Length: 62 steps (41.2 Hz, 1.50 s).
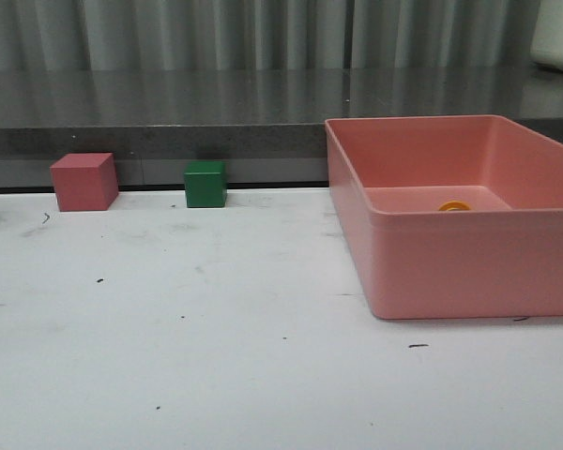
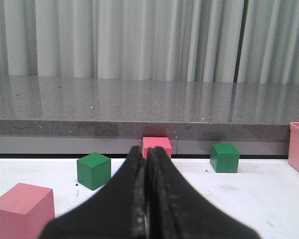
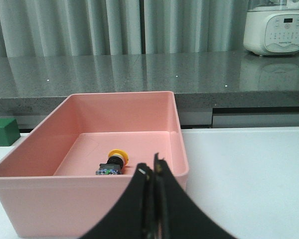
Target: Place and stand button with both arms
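Jaws of both black grippers are pressed together with nothing between them: the right gripper (image 3: pixel 154 172) hangs just short of the near wall of the salmon-pink rectangular plastic bin (image 3: pixel 89 191), while the left gripper (image 2: pixel 148 162) faces the red and green cubes over on the left of the white surface (image 1: pixel 216 356). Inside that bin lies the small push-button with a yellow-orange mushroom cap, black collar and dark bluish base (image 3: pixel 112 164), resting on its side on the bin floor. Its long axis runs slanted, cap toward the far wall and base toward the near wall. From the right jaws it sits ahead and below, past the bin's near wall and slightly off to 1 side. In the front view only the cap (image 1: pixel 454 205) peeks over the rim. The right arm is clearly the nearer of the 2, so I judge the pick falls to it; those jaws would have to spread first.
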{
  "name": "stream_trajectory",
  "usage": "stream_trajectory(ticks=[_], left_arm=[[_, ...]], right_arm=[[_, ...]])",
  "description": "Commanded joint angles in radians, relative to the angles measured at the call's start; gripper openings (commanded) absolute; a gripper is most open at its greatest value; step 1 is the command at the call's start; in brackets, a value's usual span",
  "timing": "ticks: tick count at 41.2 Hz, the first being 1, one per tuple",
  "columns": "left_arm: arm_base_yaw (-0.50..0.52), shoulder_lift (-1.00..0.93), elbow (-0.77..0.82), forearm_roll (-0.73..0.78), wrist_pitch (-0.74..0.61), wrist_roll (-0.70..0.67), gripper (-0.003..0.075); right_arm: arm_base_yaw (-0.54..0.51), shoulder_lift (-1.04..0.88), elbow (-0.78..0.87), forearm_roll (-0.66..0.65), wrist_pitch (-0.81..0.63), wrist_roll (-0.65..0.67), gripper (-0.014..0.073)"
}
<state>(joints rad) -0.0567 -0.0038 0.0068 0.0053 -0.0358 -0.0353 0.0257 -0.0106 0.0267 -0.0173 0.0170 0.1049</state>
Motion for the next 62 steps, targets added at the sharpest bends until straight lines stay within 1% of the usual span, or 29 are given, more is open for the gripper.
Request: stream_trajectory(ticks=[1,26,30,32,35,39,44,49,53,59,62], left_arm=[[-0.004,-0.023,0.016,0.000,-0.075,-0.003,-0.0020],[-0.004,-0.023,0.016,-0.005,-0.075,-0.003,-0.0020],[-0.004,-0.023,0.016,-0.005,-0.093,-0.003,-0.0020],[-0.004,-0.023,0.006,-0.016,-0.097,-0.003,-0.0020],[-0.004,-0.020,-0.035,-0.050,-0.082,-0.003,-0.0020],[-0.004,-0.017,-0.134,-0.050,0.009,-0.003,-0.0020],[-0.004,0.009,-0.313,-0.050,0.199,-0.003,-0.0020],[-0.004,0.100,-0.499,-0.048,0.370,-0.003,-0.0020],[-0.004,0.211,-0.638,-0.048,0.490,-0.003,-0.0020],[-0.004,0.376,-0.775,-0.048,0.627,-0.003,-0.0020],[-0.004,0.437,-0.792,-0.051,0.634,-0.003,-0.0020]], right_arm=[[-0.001,-0.018,-0.002,-0.013,-0.084,-0.002,-0.0118],[-0.001,-0.018,-0.002,-0.013,-0.084,-0.002,-0.0118],[-0.001,-0.018,-0.003,-0.013,-0.110,-0.002,-0.0118],[-0.001,-0.018,-0.013,-0.012,-0.102,-0.002,-0.0118],[-0.001,-0.018,-0.059,-0.012,-0.045,-0.002,-0.0118],[-0.001,-0.017,-0.156,-0.012,0.063,-0.002,-0.0118],[-0.001,0.000,-0.320,-0.013,0.211,-0.003,-0.0118],[-0.001,0.072,-0.473,-0.013,0.330,-0.028,-0.0118],[-0.001,0.151,-0.568,-0.013,0.405,-0.058,-0.0118],[-0.001,0.275,-0.677,-0.013,0.517,-0.058,-0.0118],[-0.001,0.320,-0.691,-0.013,0.534,-0.058,-0.0118]])
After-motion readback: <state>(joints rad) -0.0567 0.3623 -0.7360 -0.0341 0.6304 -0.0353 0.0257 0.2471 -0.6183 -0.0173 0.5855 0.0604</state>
